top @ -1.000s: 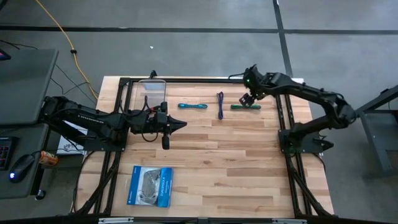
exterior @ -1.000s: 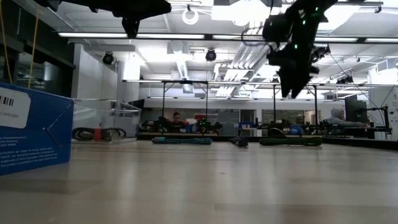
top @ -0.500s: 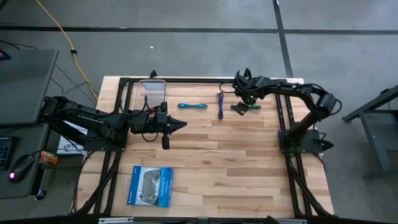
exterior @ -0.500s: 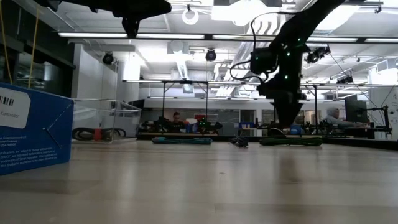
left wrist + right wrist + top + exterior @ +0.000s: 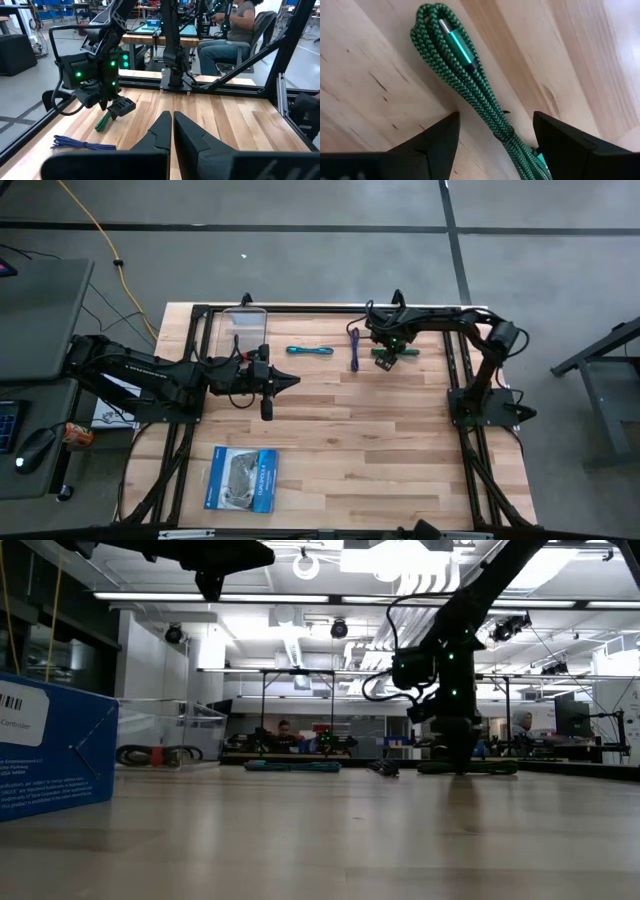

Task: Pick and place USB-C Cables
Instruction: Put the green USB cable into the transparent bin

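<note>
Wooden slat table (image 5: 350, 440), black frame. Near edge: blue-and-white packet (image 5: 240, 478). Mid-left: left gripper (image 5: 285, 381), fingers pressed together, empty, idle. Far row: teal cable (image 5: 309, 351), purple cable (image 5: 354, 348), green cable (image 5: 470, 82). Right gripper (image 5: 495, 137) spread wide, straddling the green bundle, not yet closed. Bundle judged light, braided, limp; best pinched mid-bundle across the gathered strands.
</note>
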Available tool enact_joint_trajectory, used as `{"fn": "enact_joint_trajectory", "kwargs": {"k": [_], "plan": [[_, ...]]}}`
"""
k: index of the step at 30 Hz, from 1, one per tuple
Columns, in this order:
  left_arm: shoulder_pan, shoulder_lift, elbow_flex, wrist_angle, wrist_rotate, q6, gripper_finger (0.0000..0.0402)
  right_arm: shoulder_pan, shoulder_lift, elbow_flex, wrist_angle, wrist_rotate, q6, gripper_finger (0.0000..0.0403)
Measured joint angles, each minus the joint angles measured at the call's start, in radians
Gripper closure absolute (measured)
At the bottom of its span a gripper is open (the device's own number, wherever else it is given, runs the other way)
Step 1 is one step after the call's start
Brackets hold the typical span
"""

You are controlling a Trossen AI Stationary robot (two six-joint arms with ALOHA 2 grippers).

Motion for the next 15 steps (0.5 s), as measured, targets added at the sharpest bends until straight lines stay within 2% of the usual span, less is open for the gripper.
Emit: {"fn": "enact_joint_trajectory", "kwargs": {"k": [15], "plan": [[0.0, 0.0, 0.0, 0.0, 0.0, -0.002, 0.0401, -0.055, 0.014, -0.002, 0.007, -0.185, 0.008, 0.0157]]}}
